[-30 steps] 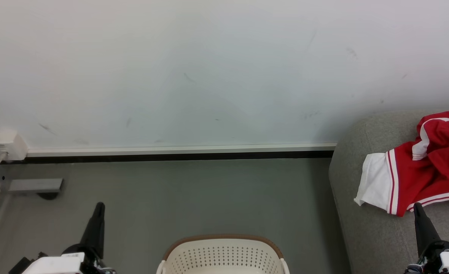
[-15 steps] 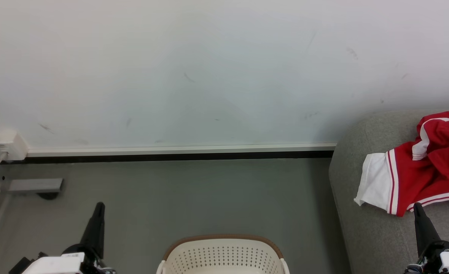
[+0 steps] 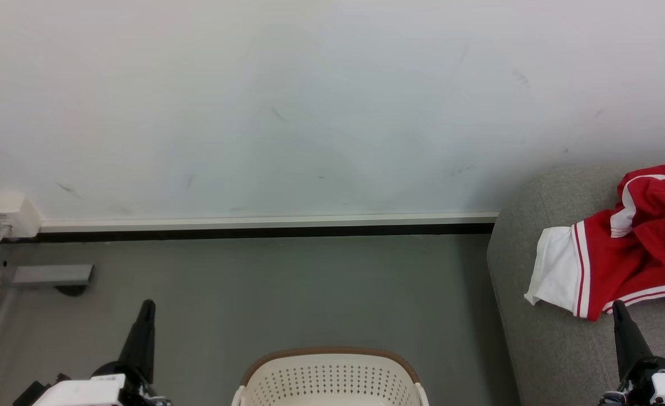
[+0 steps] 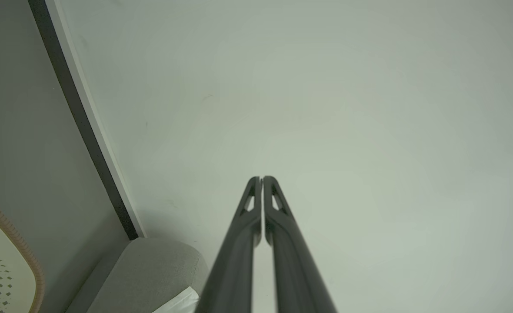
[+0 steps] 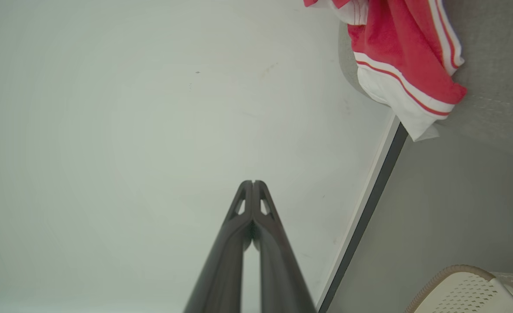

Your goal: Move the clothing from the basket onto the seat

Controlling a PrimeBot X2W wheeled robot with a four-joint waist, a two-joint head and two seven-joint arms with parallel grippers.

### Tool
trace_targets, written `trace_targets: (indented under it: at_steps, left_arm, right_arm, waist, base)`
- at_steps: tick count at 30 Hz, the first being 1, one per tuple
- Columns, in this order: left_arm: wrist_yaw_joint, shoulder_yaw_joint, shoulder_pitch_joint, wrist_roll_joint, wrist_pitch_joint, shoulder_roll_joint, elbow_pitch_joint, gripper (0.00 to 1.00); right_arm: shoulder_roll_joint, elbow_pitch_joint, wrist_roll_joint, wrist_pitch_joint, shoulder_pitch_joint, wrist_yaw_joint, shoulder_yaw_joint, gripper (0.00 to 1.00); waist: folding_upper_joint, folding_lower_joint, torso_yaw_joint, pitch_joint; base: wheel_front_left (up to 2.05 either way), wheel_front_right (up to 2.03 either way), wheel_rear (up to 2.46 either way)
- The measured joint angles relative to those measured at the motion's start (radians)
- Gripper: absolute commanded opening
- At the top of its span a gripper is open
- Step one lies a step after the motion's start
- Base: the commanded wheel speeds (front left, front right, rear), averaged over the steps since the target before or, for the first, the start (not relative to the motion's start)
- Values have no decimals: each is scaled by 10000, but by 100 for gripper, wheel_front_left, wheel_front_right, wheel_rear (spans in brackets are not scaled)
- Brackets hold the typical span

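The clothing [image 3: 625, 254] lies crumpled on the seat [image 3: 541, 344], nr the seat's left end: its white panel w/ red stripes reaches toward the left edge but stops short, the red bulk runs back toward the rear edge & off the head view's right side. The basket [image 3: 332, 378] stands on the floor [image 3: 287, 287], nr the seat's left end w/ a strip of floor btwn them, well apart from the clothing; brown rim & perforated far wall show, the rest cut off at the view's bottom. Left gripper [image 3: 147, 309]: over the floor, left of the basket, fingers pressed together, only a hairline slit btwn the tips in left wrist view, nothing pinched, aimed at the wall [image 3: 310, 113]. Right gripper [image 3: 619, 309]: over the seat's front part, fingers pressed tight together, nothing pinched; in head view its tip sits right at the clothing's striped hem, can't tell from there if it touches, but right wrist view has the fingers aimed at bare wall w/ the clothing off to the upper right, apart from them. Where floor meets wall: white skirting [image 3: 265, 219] over a dark strip; a small white box [image 3: 7, 214] w/ a cable at the wall's foot far left, a grey bracket [image 3: 53, 274] by the floor's left edge below it.
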Motion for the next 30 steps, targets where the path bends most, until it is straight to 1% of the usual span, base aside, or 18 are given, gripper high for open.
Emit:
trace_targets:
  at_steps: [30]
  left_arm:
    - [0, 0, 0, 0, 0, 0, 0, 0]
  right_arm:
    - [0, 0, 2, 0, -1, 0, 2, 0]
  waist:
    - [0, 0, 0, 0]
  base:
    - [0, 0, 0]
